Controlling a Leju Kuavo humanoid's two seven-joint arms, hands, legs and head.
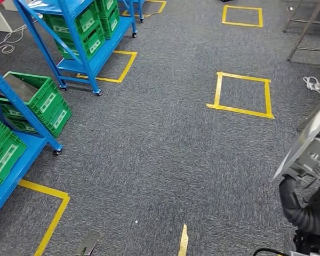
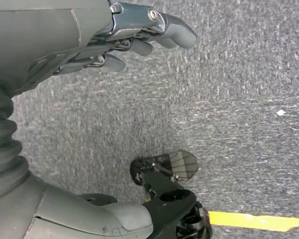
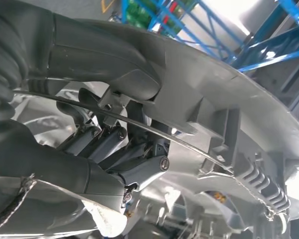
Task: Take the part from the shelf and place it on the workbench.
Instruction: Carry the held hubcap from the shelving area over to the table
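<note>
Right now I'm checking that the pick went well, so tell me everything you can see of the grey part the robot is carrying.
The part is a large grey moulded panel, plastic by its look, with a smooth, gently curved outer face. Its inner side carries ribs, clips and a row of ridged teeth near one edge. It is off the shelf, held tilted at the robot's right side above the grey carpet. The right hand grips it, thumb on one face and fingers on the other. A thin dark wire crosses it. Its far end is out of frame.

Green crates [image 1: 49,101], yellow tape squares [image 1: 241,94] on grey carpet [image 1: 158,149], white cable [image 1: 313,84] at right
</note>
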